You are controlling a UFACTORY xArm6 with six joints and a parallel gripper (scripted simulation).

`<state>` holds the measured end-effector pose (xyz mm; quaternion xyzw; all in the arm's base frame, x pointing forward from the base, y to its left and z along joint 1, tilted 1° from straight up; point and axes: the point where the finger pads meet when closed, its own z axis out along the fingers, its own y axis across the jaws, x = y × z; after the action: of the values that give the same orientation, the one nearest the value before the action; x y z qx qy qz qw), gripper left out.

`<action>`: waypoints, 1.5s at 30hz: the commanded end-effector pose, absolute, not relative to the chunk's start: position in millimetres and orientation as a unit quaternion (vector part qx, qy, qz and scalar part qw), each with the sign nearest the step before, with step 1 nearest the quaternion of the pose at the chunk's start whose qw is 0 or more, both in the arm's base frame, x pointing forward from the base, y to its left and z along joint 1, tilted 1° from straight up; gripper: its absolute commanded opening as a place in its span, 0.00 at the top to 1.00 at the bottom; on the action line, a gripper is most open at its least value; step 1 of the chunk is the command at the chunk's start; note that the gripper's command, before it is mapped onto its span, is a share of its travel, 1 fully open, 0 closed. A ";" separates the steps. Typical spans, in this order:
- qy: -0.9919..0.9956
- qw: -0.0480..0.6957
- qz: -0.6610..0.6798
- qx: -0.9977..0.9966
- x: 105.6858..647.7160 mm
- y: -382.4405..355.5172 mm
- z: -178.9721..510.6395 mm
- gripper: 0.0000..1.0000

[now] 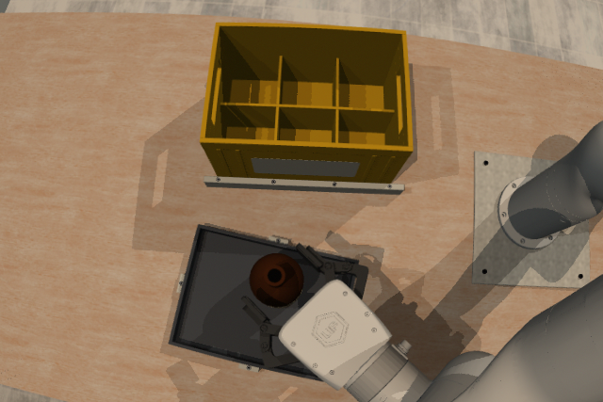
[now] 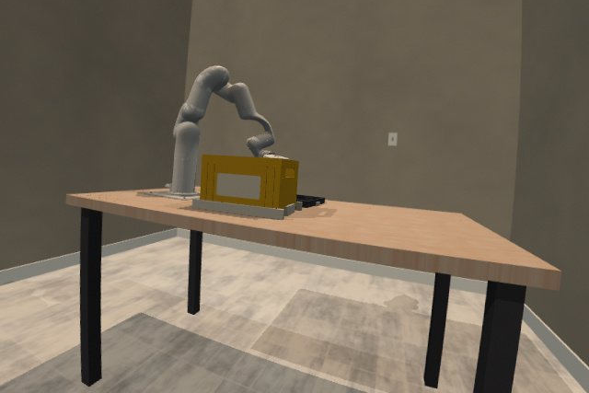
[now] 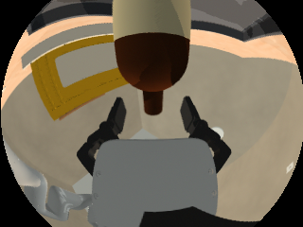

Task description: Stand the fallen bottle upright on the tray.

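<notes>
- While the gripper [image 1: 272, 272] [image 3: 152, 103] reaches over the tray [image 1: 219, 290] [image 2: 311, 200] [image 3: 218, 30], its jaws stand wide open, gripping nothing.
- Bottle [image 1: 276, 291] [image 3: 152, 57] upright on tray, mouth up, not gripped; visible gap to each side of it.
- Seen from top, the jaws flank the near side of the bottle, one per side, the middle of its round body about level with the tips.
- Wrist view: dark neck shows centered between jaws, pale label farther off.
- Crate [image 1: 306, 145] [image 2: 240, 163] [image 3: 44, 90] upright on desk [image 1: 73, 144] [image 2: 380, 222] [image 3: 265, 49], apart from tray; bottle hidden in exterior view.
</notes>
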<state>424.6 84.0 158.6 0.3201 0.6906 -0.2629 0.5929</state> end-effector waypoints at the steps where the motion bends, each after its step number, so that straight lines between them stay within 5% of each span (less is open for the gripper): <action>1: 0.690 0.593 -0.262 0.321 425.1 84.6 161.7 0.00; 45: 0.690 0.593 -0.262 0.321 423.3 84.6 243.7 0.00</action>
<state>422.9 84.2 239.6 0.3201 0.6905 -0.2628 0.5929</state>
